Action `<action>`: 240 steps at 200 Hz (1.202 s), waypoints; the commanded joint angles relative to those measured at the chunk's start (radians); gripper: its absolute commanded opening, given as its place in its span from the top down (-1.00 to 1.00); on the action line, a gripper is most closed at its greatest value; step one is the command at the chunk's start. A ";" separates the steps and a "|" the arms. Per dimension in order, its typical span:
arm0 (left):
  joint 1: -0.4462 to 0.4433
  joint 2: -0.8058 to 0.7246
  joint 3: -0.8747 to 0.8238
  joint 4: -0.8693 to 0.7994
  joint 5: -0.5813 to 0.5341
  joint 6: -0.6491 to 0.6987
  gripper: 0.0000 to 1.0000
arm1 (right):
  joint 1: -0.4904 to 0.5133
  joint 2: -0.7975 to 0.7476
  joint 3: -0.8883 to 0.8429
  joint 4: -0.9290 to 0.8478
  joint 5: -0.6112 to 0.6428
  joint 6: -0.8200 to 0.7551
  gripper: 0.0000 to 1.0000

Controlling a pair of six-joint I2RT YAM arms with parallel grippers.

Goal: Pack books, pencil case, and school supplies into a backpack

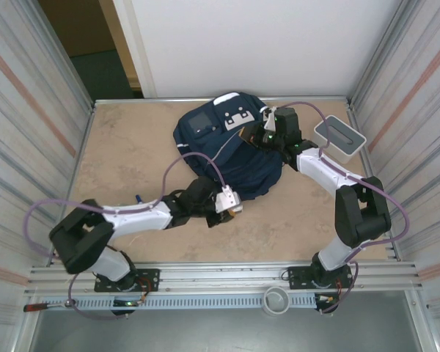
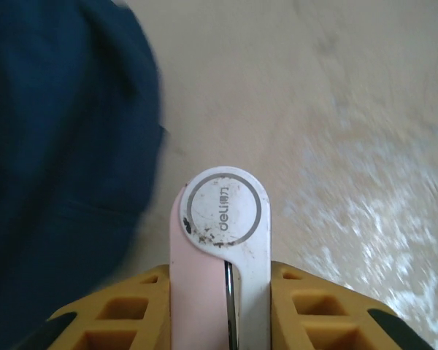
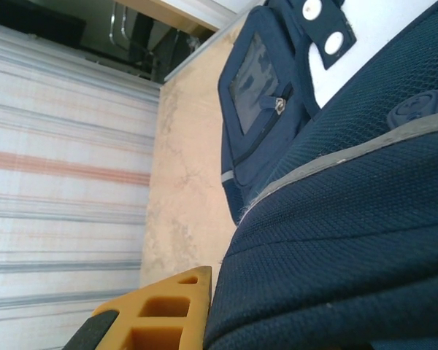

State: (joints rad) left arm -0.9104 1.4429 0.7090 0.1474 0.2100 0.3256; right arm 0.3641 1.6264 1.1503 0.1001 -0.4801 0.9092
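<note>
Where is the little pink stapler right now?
In the left wrist view, the stapler sits between the yellow fingers of the left end effector, above the tan table, with the navy backpack just to its left.

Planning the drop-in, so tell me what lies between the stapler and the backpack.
A bare strip of table separates the stapler from the backpack, seen in the left wrist view; nothing sits between them.

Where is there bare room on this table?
The widest bare patch of table lies between the left wall and the backpack. Another lies in front of the backpack, right of the left arm. The far right corner is crowded: white box, right arm and backpack close together.
</note>
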 commanded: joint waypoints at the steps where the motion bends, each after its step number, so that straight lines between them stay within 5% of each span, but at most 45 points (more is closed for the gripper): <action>1: -0.004 -0.082 0.062 0.052 -0.176 0.026 0.44 | 0.004 -0.015 0.083 0.064 -0.096 0.018 0.83; 93: 0.057 0.228 0.377 0.162 -0.649 0.126 0.36 | 0.021 -0.028 0.088 0.167 -0.158 0.144 0.83; 121: 0.067 0.300 0.419 0.198 -0.787 0.116 -0.03 | 0.016 -0.028 0.075 0.171 -0.153 0.148 0.84; 165: 0.046 0.178 0.320 0.144 -0.703 -0.021 -0.28 | 0.009 -0.017 0.059 0.178 -0.148 0.145 0.84; 219: 0.055 -0.091 0.130 -0.020 -0.528 -0.244 -0.27 | -0.001 -0.001 0.022 0.194 -0.141 0.138 0.84; 240: 0.117 -0.134 0.094 -0.118 -0.404 -0.390 -0.08 | -0.005 0.007 0.010 0.202 -0.139 0.140 0.84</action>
State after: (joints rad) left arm -0.8482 1.3544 0.8459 0.1646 -0.3256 0.1383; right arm 0.3618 1.6360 1.1656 0.1856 -0.5621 1.0435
